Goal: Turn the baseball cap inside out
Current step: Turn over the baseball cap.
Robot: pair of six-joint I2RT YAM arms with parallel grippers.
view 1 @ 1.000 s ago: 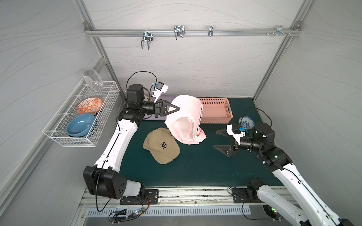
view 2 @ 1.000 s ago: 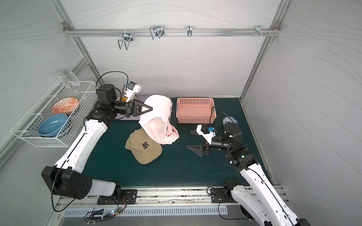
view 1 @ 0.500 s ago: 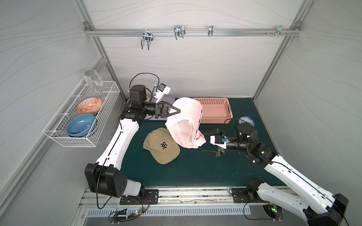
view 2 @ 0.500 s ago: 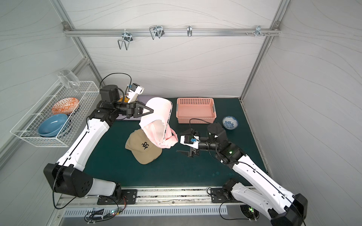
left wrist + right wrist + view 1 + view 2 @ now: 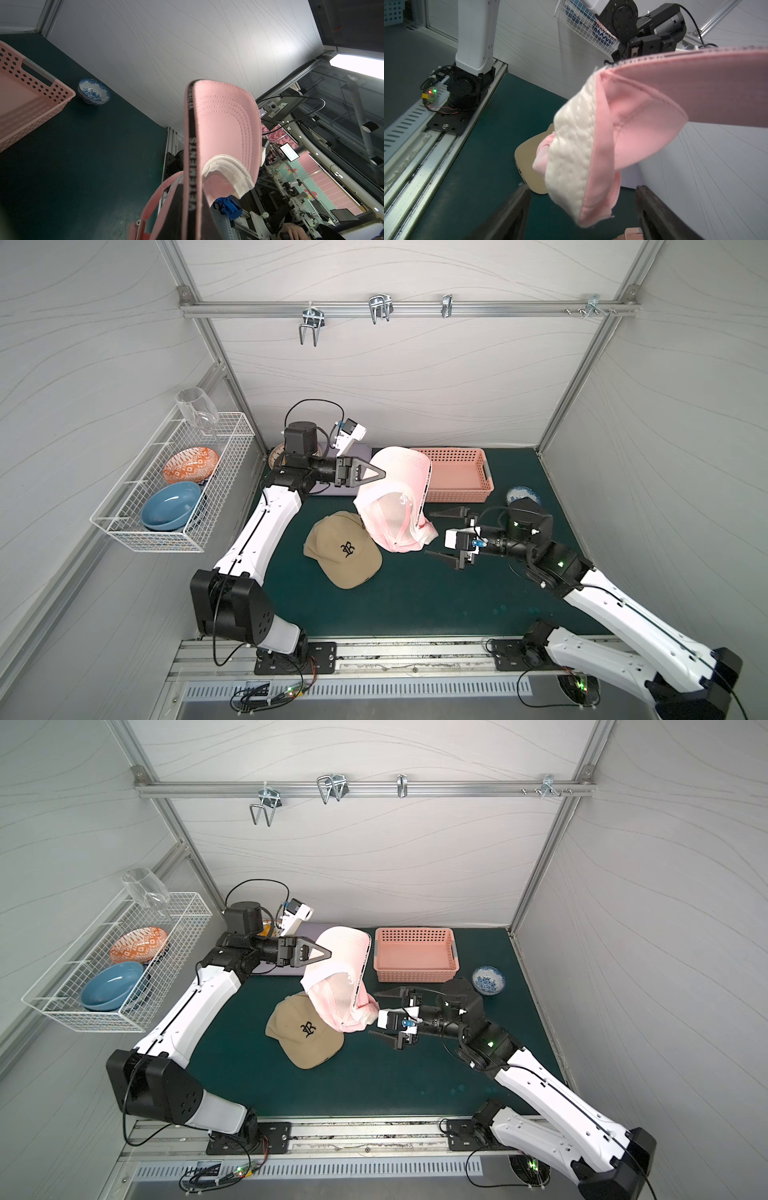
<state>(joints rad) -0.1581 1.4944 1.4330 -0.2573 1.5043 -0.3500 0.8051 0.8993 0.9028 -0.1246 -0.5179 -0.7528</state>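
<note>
A pink baseball cap hangs in the air above the green mat. My left gripper is shut on the black-banded edge of its brim. In the left wrist view the brim stands edge-on out of that gripper. The crown droops down and shows its white sweatband. My right gripper is wide open at the cap's lowest end. That end hangs between the fingers, and neither finger touches it.
A tan cap lies on the mat just below the pink one. A pink perforated basket stands at the back, with a blue-and-white bowl to its right. A wire rack holding dishes hangs on the left wall.
My right arm has swung left across the mat, bringing its open gripper up to the hanging cap. The left arm has shifted slightly right, still holding the cap.
</note>
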